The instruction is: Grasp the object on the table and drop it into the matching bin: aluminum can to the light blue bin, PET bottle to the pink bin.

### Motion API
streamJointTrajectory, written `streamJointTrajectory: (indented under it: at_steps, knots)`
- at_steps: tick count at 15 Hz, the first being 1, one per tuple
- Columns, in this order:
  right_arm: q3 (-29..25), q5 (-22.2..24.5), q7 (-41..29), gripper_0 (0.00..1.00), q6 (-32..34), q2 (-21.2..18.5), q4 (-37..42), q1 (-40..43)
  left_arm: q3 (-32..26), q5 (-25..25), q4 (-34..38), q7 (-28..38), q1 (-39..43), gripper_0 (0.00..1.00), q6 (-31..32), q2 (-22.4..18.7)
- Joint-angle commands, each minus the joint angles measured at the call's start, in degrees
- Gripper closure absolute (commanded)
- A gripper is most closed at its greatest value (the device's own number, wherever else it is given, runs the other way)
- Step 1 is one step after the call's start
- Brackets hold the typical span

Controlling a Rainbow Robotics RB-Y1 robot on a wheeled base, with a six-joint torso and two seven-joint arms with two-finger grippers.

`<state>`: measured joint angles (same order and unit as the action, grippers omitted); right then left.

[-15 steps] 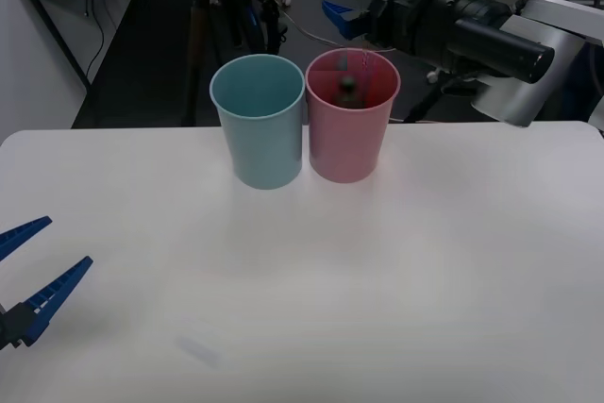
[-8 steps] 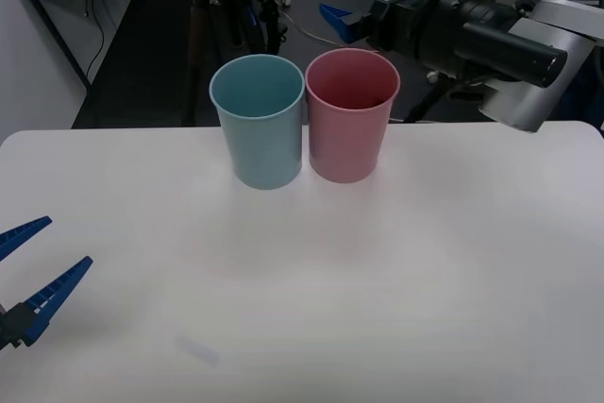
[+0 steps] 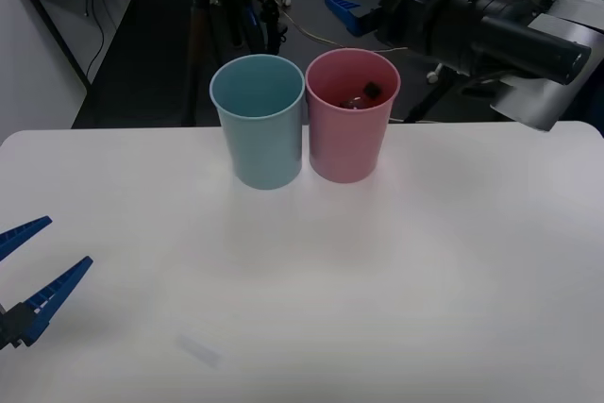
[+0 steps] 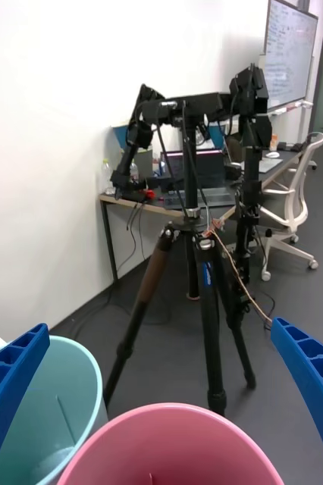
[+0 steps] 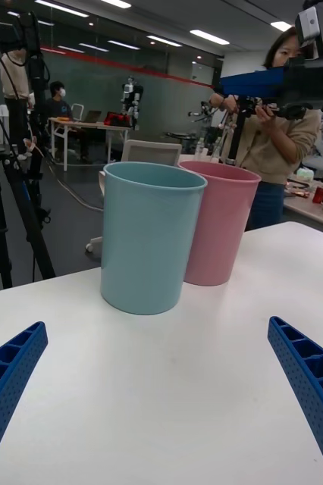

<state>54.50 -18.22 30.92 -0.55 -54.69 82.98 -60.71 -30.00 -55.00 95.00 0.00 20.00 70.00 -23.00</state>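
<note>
Bottle (image 3: 362, 97) inside pink bin (image 3: 351, 143), beside blue bin (image 3: 260, 139) on tabletop (image 3: 396, 261). Right hand (image 3: 351, 14) spread wide above rim; careless retreat risks clipping bin, toppling it. Left hand (image 3: 28, 276) spread, parked low.

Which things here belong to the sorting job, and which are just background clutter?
Job:
PET bottle, lying inside the pink bin
light blue bin
table
right gripper, open above the pink bin
left gripper, open, parked low over the table

Clutter:
tripod
desk
office chair
</note>
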Motion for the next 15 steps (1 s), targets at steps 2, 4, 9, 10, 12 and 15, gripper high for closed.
streamJointTrajectory:
  at_steps: [2, 4, 9, 10, 12, 15]
  knots:
    - [-5.7, -0.4, 0.8, 0.00, 0.5, -3.7, 6.9, 5.8, 0.0, 0.0, 0.0, 0.0, 0.0, 0.00, 0.0, 0.0]
    - [-8.7, -0.5, 1.2, 0.00, 0.5, -6.5, 12.2, 9.8, 0.0, 0.0, 0.0, 0.0, 0.0, 0.00, 0.0, 0.0]
    - [-17.4, 2.1, 1.1, 0.00, 0.6, -11.0, 21.6, 20.5, 0.0, 0.0, 0.0, 0.0, 0.0, 0.00, 0.0, 0.0]
    - [-19.7, 2.8, 1.0, 0.00, 0.9, -11.4, 23.4, 23.8, 0.0, 0.0, 0.0, 0.0, 0.0, 0.00, 0.0, 0.0]
    - [-22.9, 4.0, 0.8, 0.00, 2.0, -12.3, 25.6, 28.9, 0.0, 0.0, 0.0, 0.0, 0.0, 0.00, 0.0, 0.0]
    - [-29.3, 7.1, -0.1, 0.00, 4.9, -12.7, 28.4, 38.5, 0.0, 0.0, 0.0, 0.0, 0.0, 0.00, 0.0, 0.0]
